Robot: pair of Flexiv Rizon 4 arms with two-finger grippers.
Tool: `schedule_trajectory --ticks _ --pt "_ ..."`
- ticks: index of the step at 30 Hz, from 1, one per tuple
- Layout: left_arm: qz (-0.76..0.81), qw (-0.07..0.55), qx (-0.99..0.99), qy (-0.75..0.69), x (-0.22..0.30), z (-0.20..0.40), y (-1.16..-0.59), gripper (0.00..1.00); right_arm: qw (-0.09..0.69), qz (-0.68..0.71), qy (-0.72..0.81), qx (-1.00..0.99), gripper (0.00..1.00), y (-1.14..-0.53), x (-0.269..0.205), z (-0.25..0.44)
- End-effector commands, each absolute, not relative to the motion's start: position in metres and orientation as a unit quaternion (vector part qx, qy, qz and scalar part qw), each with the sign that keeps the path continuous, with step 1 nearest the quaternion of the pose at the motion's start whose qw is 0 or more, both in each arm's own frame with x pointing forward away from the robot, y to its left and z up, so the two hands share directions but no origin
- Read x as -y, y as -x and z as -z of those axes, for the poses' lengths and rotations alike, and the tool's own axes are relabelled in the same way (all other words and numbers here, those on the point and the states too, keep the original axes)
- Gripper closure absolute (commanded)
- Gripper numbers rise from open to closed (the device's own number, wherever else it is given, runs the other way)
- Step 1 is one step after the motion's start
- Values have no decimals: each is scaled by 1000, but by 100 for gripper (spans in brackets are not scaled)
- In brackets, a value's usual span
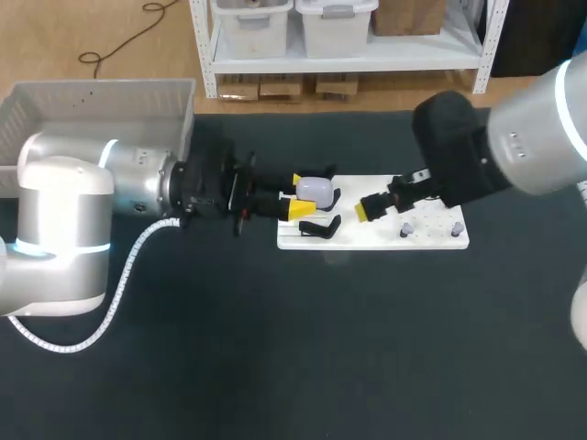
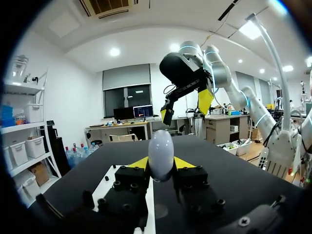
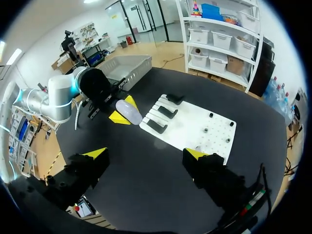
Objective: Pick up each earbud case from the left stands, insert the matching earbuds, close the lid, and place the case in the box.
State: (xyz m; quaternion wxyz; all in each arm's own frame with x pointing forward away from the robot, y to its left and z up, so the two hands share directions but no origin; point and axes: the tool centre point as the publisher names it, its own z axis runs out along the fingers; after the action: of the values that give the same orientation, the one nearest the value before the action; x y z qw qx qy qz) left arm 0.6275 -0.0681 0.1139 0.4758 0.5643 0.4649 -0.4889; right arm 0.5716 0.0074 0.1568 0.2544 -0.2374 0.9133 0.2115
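A black counter (image 1: 275, 367) is seen carrying a white board (image 1: 431, 240), with a grey box (image 1: 101, 85) set at its far left corner. Black stands (image 3: 165, 112) are fixed along the board's left end, and small pegs (image 1: 404, 231) are dotted over its right end. Whether earbuds sit on those pegs cannot be made out.

The earbud case (image 2: 161, 153), pale and egg-shaped, is clamped between the yellow tips of the left hand (image 1: 301, 195), one tip pressed to each flank. It is held clear of the stands, above the board's left end, and is carried upright. This is probably so that the lid faces up and can be reached from above. The lid appears closed, though the seam is not clearly seen.

The right hand (image 3: 146, 155) is held over the middle of the board with its fingers spread wide and nothing between them. From the left wrist view it hangs beyond the case, tips pointed down. It is judged to be stationed there for work on the lid or the earbuds while the case is steadied by the other arm.

No brand, label or other writing can be read on the case, the board or the box.
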Motion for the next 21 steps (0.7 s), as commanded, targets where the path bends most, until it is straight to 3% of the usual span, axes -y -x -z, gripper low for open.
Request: schedule_trajectory --ticks 1,21 --pt "487 478 -466 -563 68 -114 -626 100 249 -203 231 -918 0 -574 -22 -150" --pt "487 478 -466 -563 68 -114 -626 100 228 -234 244 -913 0 -592 -62 -133"
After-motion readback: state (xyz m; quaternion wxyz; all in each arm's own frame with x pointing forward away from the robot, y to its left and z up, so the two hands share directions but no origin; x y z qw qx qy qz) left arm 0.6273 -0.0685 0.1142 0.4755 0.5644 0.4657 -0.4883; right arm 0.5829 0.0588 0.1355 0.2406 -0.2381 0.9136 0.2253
